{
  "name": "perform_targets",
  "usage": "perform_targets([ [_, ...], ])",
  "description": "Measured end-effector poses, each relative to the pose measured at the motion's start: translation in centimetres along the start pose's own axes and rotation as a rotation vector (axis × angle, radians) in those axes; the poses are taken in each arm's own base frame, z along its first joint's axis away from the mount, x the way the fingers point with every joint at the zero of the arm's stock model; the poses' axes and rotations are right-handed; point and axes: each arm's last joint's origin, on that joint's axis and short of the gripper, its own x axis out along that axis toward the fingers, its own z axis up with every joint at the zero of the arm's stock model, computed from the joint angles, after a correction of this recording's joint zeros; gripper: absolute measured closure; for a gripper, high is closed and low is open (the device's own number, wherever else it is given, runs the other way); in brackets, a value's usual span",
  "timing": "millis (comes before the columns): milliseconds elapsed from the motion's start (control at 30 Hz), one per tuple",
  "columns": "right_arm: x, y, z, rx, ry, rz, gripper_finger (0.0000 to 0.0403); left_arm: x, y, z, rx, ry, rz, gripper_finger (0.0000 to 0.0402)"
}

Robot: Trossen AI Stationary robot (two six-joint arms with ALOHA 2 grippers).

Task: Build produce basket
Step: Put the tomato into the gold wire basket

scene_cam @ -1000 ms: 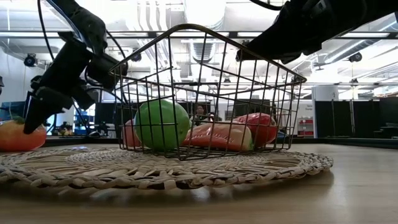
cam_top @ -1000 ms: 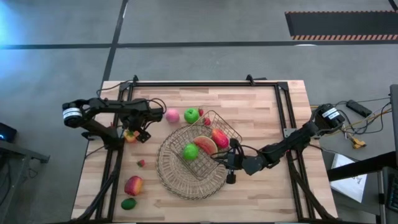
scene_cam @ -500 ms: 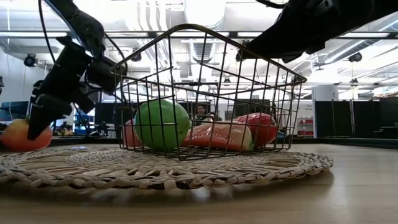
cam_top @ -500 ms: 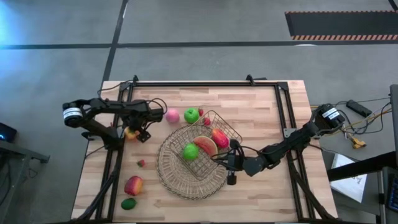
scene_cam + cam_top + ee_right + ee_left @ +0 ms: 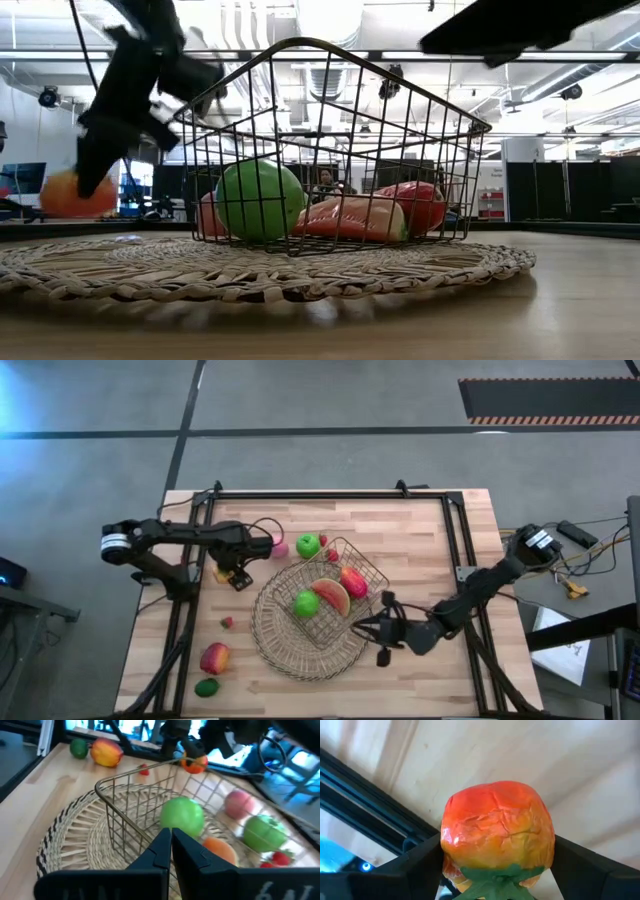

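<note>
The wire basket stands on a round woven mat and holds a green apple, a watermelon slice and a red-yellow mango. My left gripper, left of the mat, is shut on an orange-red fruit with a green leaf. My right gripper is shut and points level at the basket's near right side. A pink peach, a second green apple, strawberries, a red-yellow apple and a lime lie on the table. My left gripper pinches the orange-red fruit's two opposite sides between its fingers, coming steeply from above. The leafy end faces back into the gripper. The fruit hangs clear of the table. My right gripper's shut tips stand at the basket's wire wall; I cannot tell whether they touch it.
A dark metal frame runs along the table's far, left and right edges. One strawberry lies left of the mat. Bare wood shows at the table's far right and near right.
My left gripper has risen and gone toward the basket with the orange-red fruit, which was on the table and now hangs clear. My right gripper has drawn back from the basket toward the table's near right. The basket has stayed in place.
</note>
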Motion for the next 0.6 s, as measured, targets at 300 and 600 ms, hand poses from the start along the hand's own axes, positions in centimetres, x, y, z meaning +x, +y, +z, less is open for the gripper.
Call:
perform_targets([
  [300,-4.5,0.9,1.0,0.014,-0.04,-0.091,0.0394,-11.8,-3.3,-1.6,0.1,-0.273,-0.119,0.0113],
  [600,-5.2,1.1,1.2,0.019,-0.063,-0.133,0.0394,-20.4,-7.6,2.4,0.309,-0.688,-0.409,0.0113],
])
